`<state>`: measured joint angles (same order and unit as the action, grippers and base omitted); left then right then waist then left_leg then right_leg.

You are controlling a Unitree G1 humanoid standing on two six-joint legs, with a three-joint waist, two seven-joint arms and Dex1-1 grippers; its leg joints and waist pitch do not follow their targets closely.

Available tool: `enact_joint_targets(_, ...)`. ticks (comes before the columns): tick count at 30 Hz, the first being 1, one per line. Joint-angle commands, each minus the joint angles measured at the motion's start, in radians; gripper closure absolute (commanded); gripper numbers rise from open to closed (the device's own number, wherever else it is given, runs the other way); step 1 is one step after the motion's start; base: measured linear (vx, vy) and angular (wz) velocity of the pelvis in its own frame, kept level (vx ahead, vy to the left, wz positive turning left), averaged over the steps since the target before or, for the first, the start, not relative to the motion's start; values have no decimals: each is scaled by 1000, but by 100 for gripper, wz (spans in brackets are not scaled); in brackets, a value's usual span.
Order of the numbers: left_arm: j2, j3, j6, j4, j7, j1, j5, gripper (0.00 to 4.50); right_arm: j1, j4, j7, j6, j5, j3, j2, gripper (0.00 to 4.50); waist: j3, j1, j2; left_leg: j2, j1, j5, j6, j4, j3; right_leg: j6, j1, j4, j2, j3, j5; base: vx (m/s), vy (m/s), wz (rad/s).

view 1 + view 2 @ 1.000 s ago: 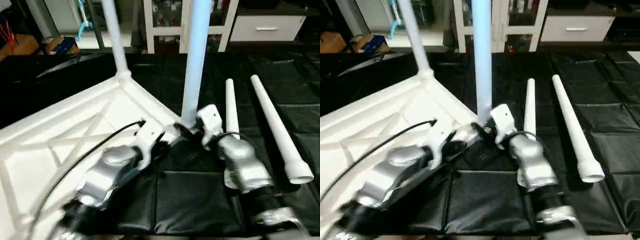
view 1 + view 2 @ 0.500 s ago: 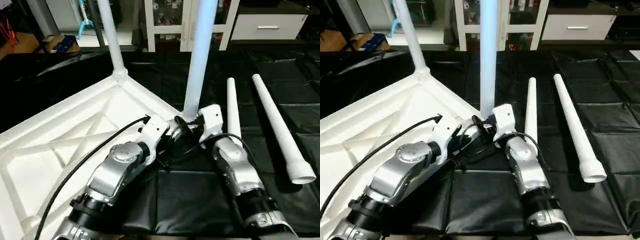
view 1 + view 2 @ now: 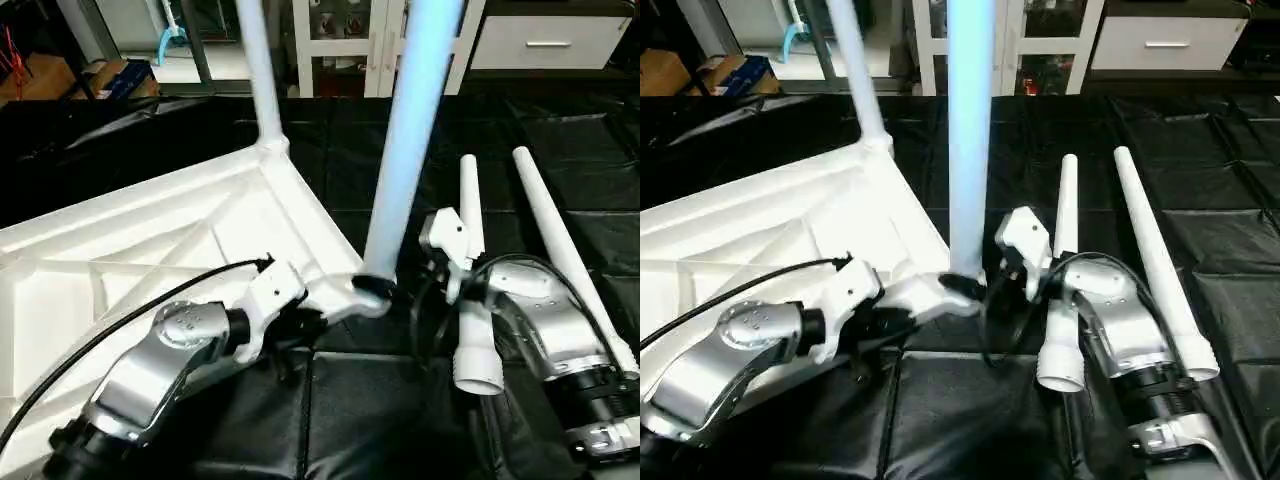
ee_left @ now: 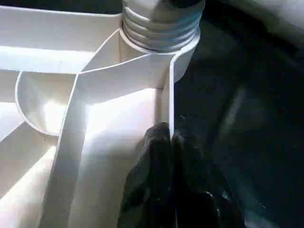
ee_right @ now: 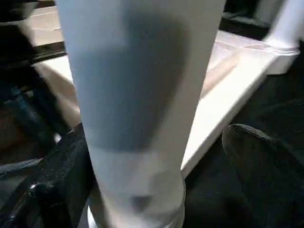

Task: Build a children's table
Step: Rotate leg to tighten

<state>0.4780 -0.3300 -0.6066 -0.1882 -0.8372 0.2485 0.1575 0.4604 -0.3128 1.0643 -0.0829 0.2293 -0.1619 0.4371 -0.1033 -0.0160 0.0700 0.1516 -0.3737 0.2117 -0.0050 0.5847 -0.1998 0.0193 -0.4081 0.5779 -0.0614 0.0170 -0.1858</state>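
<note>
The children's table lies upside down: its white tabletop (image 3: 150, 230) shows its ribbed underside. One leg (image 3: 260, 70) stands in the far corner. Another leg (image 3: 405, 160) stands in the near corner socket (image 4: 161, 28). Two loose legs (image 3: 467, 200) (image 3: 550, 220) lie on the black mat to the right. My left gripper (image 4: 173, 142) is shut on the tabletop's thin rim beside that socket. My right gripper (image 5: 152, 142) is open, a finger (image 5: 61, 175) on each side of the near leg's base.
A black padded mat (image 3: 380, 420) covers the work surface. White cabinets and a drawer unit (image 3: 540, 40) stand along the back, and a cardboard box (image 3: 110, 75) sits at the back left. A black cable (image 3: 120, 325) runs over my left forearm.
My right gripper has opened off the near leg, and its arm has swung out to the right over a loose leg. The left gripper keeps its hold. The camera has shifted.
</note>
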Motion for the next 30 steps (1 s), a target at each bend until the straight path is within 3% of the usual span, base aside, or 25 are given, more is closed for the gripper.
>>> enact_joint_targets(1, 38, -40, -40, 17, -48, -41, -2, 450, -19, 12, 34, -22, -6, 11, 43, 24, 52, -2, -6, 83, 21, 64, 159, -66, 35, 308, 44, -43, -76, -31, -45, 0, 0, 0)
enact_joint_targets(5, 42, -42, -43, 11, -56, -41, 3, 450, -24, 7, 62, -25, -11, -11, 55, 24, 45, -1, -6, 83, 24, 156, 101, -75, 35, 290, 42, -55, -77, -35, -147, 0, 0, 0)
enact_joint_targets(8, 36, -49, -43, 13, -54, -35, 7, 450, -26, -18, 43, -6, -44, -32, 38, 24, 48, 2, -7, 81, 25, 166, 77, -75, 35, 282, 43, -55, -77, -37, -152, 0, 0, 0)
enact_joint_targets(12, 35, -53, -44, 9, -54, -32, 13, 450, -23, -50, -16, 18, -80, -47, 13, 24, 49, 6, -8, 78, 21, 146, 84, -74, 36, 286, 45, -53, -78, -37, -123, 0, 0, 0)
enact_joint_targets(16, 35, -52, -45, 9, -55, -31, 12, 450, -21, -48, -16, 13, -80, -44, 9, 61, 45, 11, -7, 79, 21, 186, 75, -77, 37, 273, 44, -59, -78, -37, -187, 0, 0, 0)
enact_joint_targets(25, 30, -54, -48, 13, -55, -28, 10, 450, -20, -75, -25, 29, -92, -42, 13, 137, 44, 12, -7, 79, 22, 199, 70, -79, 37, 265, 41, -61, -78, -37, -200, 0, 0, 0)
enact_joint_targets(30, 7, -49, -59, 29, -24, -22, 3, 450, -19, -112, -135, 21, -117, -28, -22, 163, 42, 17, -7, 78, 20, 214, 58, -81, 38, 254, 38, -66, -78, -38, -246, 0, 0, 0)
